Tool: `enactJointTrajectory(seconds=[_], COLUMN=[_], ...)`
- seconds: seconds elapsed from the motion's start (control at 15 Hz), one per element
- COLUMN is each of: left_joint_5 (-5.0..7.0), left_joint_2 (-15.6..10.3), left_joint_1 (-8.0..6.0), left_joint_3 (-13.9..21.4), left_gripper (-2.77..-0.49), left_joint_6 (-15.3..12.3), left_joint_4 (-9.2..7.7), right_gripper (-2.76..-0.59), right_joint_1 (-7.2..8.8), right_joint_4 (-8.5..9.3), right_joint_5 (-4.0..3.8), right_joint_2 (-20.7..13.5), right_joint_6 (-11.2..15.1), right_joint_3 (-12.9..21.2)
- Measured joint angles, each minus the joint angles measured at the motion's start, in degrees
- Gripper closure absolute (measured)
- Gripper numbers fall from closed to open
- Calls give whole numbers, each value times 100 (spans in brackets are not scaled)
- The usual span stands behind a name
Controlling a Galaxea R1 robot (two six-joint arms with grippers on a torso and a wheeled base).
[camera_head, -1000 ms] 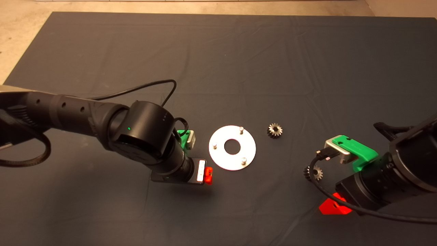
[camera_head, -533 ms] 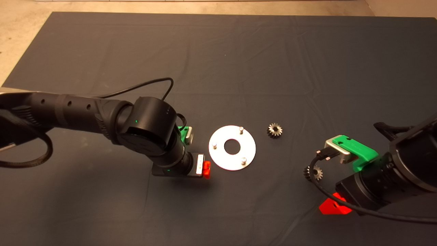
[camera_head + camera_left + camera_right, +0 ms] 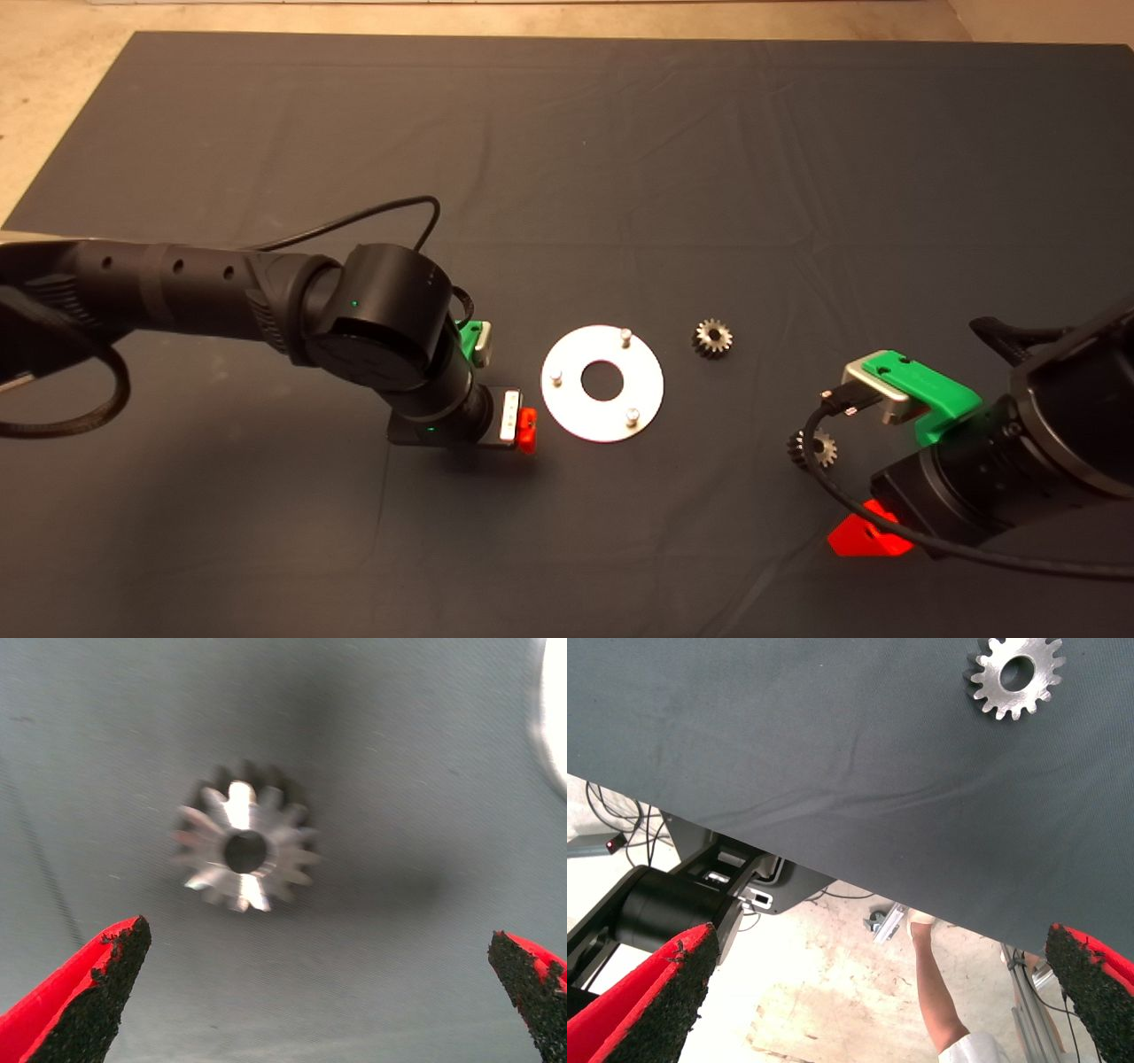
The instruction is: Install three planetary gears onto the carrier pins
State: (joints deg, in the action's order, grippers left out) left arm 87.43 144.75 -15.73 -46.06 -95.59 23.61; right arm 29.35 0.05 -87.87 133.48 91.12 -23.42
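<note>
Gears lie flat on the mat (image 3: 567, 177): one (image 3: 244, 848) under the left gripper (image 3: 319, 992) at the disc's (image 3: 602, 383) nine o'clock, between its wide-spread fingers, untouched; one (image 3: 712, 338) at two o'clock; one (image 3: 814, 447) at four o'clock, near the right gripper (image 3: 895, 992) — parked, fingers apart, empty. Three pins (image 3: 625, 335) stand bare on the disc. A person's leg (image 3: 939, 992) shows beyond the mat.
</note>
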Motion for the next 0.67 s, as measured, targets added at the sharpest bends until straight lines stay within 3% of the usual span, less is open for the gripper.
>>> enactJointTrajectory(seconds=[0.2,0.47,0.67], left_joint_5=[-4,-4,-2], left_joint_2=[-59,-108,-109], left_joint_1=[18,195,244], left_joint_3=[-24,-102,-204], left_gripper=[-277,-277,-277], left_joint_6=[39,165,229], left_joint_4=[6,59,152], right_gripper=[-275,-275,-275], right_joint_1=[2,1,0], right_joint_4=[0,0,0], right_joint_5=[-2,2,-2], right_joint_2=[1,-2,-2], right_joint_6=[0,0,0], right_joint_3=[0,0,0])
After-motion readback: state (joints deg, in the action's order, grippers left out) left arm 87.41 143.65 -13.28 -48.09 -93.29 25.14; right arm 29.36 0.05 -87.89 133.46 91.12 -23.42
